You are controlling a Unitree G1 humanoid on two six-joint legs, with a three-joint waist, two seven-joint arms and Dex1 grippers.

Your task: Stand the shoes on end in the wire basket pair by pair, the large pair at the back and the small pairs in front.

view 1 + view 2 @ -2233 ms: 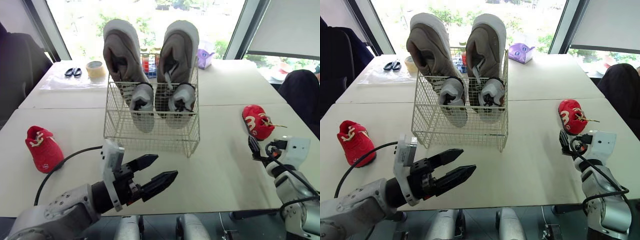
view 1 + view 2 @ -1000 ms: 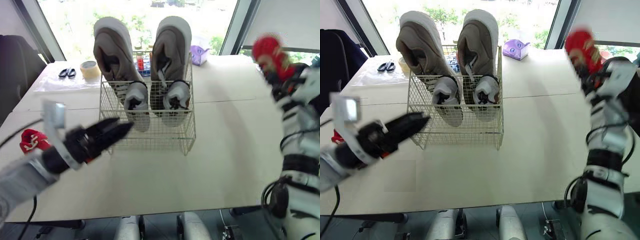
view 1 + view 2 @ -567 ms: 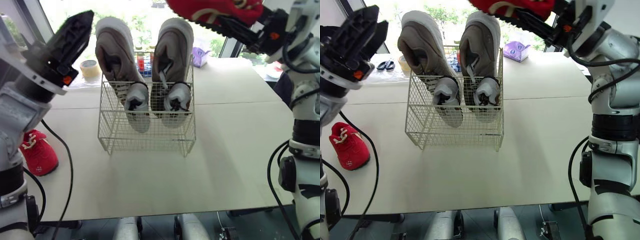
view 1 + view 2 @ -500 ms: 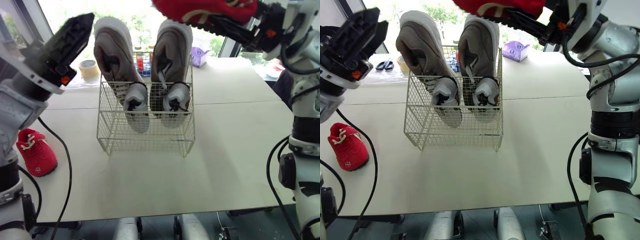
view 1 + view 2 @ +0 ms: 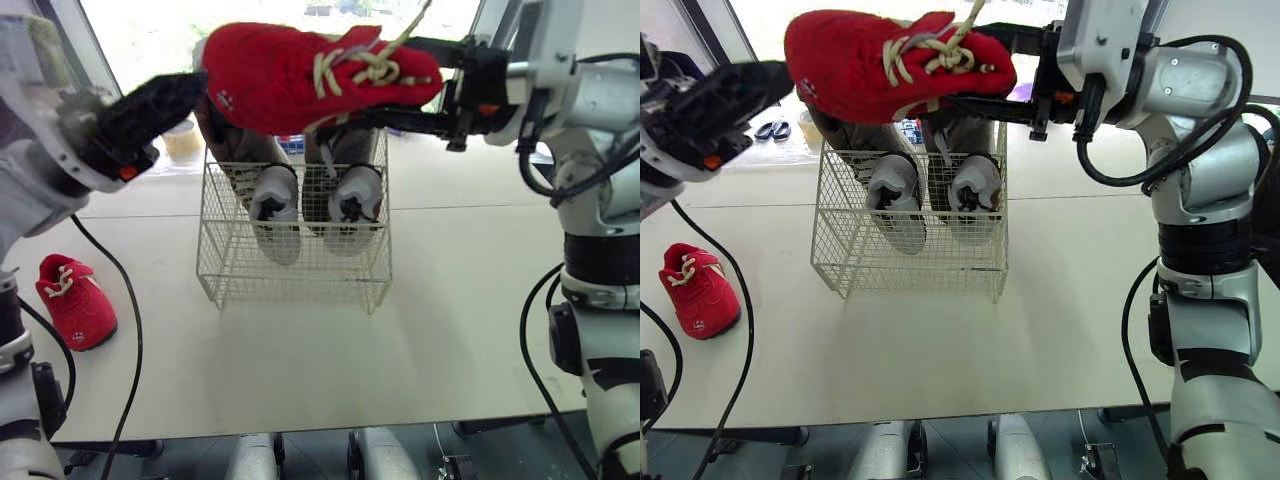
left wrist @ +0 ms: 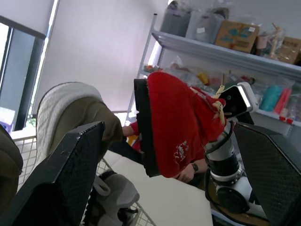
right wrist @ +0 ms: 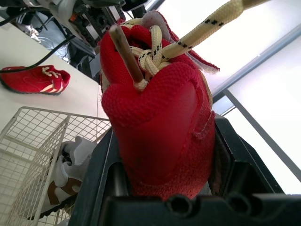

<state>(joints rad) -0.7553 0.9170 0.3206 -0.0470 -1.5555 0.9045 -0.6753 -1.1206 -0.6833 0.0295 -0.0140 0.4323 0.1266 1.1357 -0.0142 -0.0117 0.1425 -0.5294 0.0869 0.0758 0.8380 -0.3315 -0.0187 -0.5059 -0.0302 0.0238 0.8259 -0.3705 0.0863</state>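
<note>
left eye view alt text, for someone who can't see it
The right gripper holds a red shoe sideways in the air above a wire basket with grey shoes standing in it. The left gripper hovers beside the shoe; a second red shoe lies on the table.

The red shoe (image 5: 300,75) has left the surface (image 5: 450,300) on the right, where it lay 2.2 s ago. It now hangs high above the basket (image 5: 300,270), lying crosswise in front of the large pair. The right gripper (image 5: 395,85), then low beside that shoe, has swung up and across, its jaws clamped on one end of it. The left gripper (image 5: 180,95), earlier low in front of the basket, has risen to the basket's upper left, where its parted jaws point at the shoe's free end.
</note>
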